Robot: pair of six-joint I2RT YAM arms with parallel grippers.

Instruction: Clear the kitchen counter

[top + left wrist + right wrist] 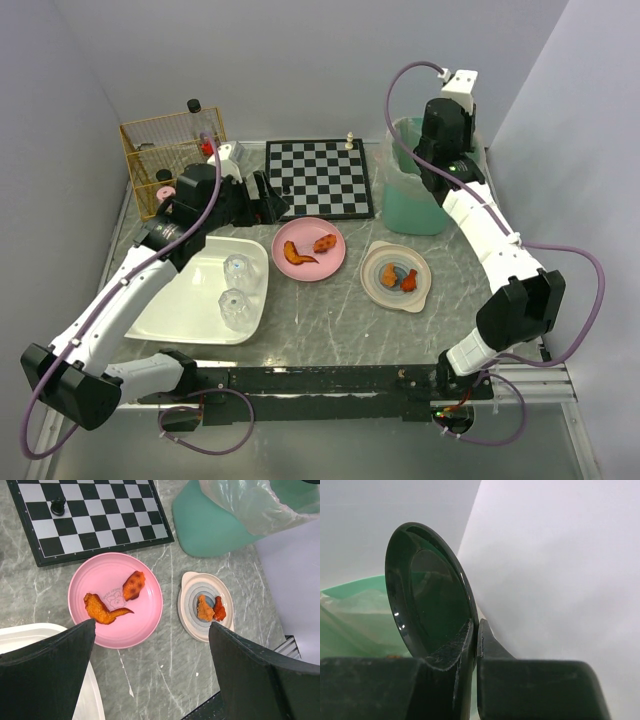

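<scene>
Kitchen counter point(340, 310) below left gripper point(151, 625), jaws spread; right gripper point(475, 626) clenched on upright dark plate point(430, 595) over green bin point(410, 205)

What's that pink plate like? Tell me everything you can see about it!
The pink plate is round, smooth and shiny, with a low raised rim and a faint cartoon print in its middle; ceramic or plastic, I cannot tell. It lies flat on the grey marble counter, right by the chessboard and its near edge, between the white tub and a small beige dish. Two orange-brown food pieces rest on it. The open left gripper hovers above without touching it.
</scene>
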